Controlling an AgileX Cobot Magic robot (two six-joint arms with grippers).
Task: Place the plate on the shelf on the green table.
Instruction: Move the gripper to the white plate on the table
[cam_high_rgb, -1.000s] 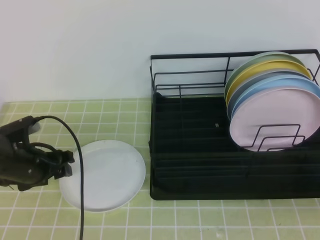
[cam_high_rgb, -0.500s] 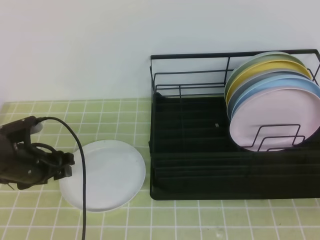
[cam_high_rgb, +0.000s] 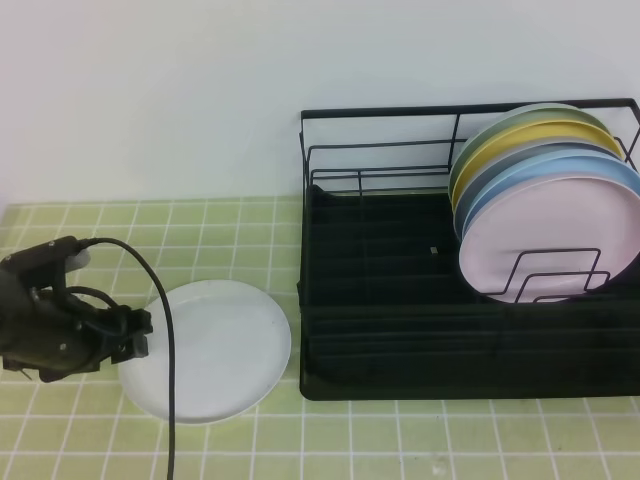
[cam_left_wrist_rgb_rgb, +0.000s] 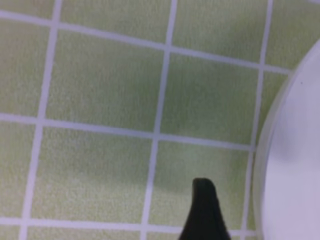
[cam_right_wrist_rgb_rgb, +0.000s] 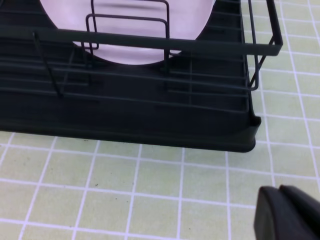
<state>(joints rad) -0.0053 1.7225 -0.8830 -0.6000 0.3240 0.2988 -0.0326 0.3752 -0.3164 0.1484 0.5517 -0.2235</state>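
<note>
Plainly lay flat on the green surface (cam_high_rgb: 220, 225), the white plate (cam_high_rgb: 215, 350), just left of the black shelf (cam_high_rgb: 400, 370) and apart from it; sat low at the plate's left rim, the left gripper (cam_high_rgb: 135, 335), jaws closed or nearly closed and pointing rightward toward the plate; showed in the left wrist view only one dark fingertip (cam_left_wrist_rgb_rgb: 204, 210) above bare tile, with the plate's curved edge (cam_left_wrist_rgb_rgb: 295, 165) just to its right, near but seemingly not yet touching; could not be told from either view whether the rim already sat between the jaws. Being round, offered no long axis; mattered instead the thin rim lying level on the tiles, so a jaw would probably need to slip under the edge from the left. Stood much the nearer, the left arm; stayed out of the high view, the right gripper (cam_right_wrist_rgb_rgb: 287, 215), jaws closed on nothing, hovering over tiles near the shelf's front corner and well apart from the plate. Leaned upright at the shelf's right end, the pink plate (cam_high_rgb: 550, 240) with blue and yellow ones behind it; lay bare of plates, the left part of the tray, on the side toward the white plate; looked, as a judgement, like a lift, a tilt to upright and a carry rightward into those dividers.
</note>
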